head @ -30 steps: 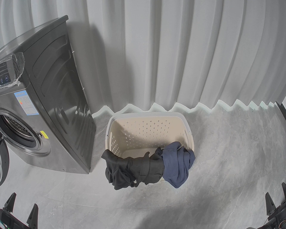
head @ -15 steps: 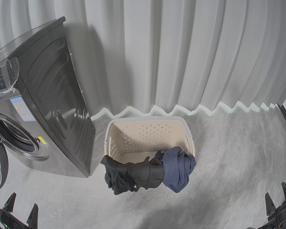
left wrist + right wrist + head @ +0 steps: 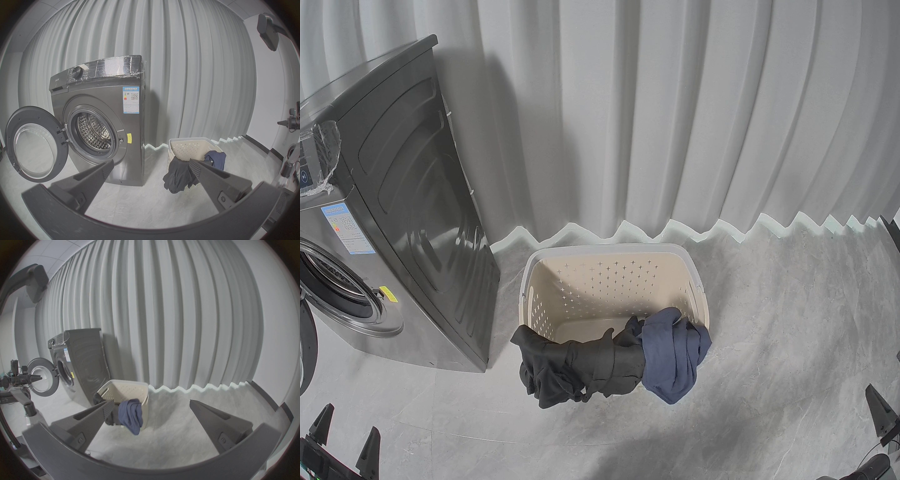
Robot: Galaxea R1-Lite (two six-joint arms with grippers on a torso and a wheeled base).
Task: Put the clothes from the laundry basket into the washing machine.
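**Change.** Over the last half second the right end effector point(image 3: 150, 403) has shifted up and slightly right in the head view. The left end effector point(image 3: 150, 162) is unchanged at the lower left corner. Basket, clothes and washer lie as they did half a second ago. The shift of the whole scene before that was camera movement.

**Right end effector.** Fingers spread wide, holding nothing. High above the floor, well apart from the basket.

**Left end effector.** Fingers spread wide, holding nothing. In front of the washer, well apart from it.

**Basket** point(image 3: 600, 250). Cream plastic with perforated walls. Stands on the floor just to the right of the washer, near the curtain.

**Clothes.**
- The black garment point(image 3: 569, 369) is draped over the near rim at the left corner and hangs down the outside.
- The blue garment point(image 3: 672, 353) is draped over the near rim at the right and touches the black one.

**Washer** point(image 3: 412, 206). Dark grey front loader on the robot's left.
- The door point(image 3: 34, 143) is swung fully open.
- The drum point(image 3: 93, 131) shows perforated metal.
- Clear film point(image 3: 322, 147) covers the control panel.
- A label point(image 3: 344, 228) and a yellow sticker point(image 3: 388, 294) are on the front.

**Floor** point(image 3: 787, 325). Pale grey, marble-patterned, glossy.

**Room.** A white pleated curtain point(image 3: 675, 112) spans the whole back, and its hem meets the floor in a zigzag. Dark skirting point(image 3: 256, 143) runs along the right wall.
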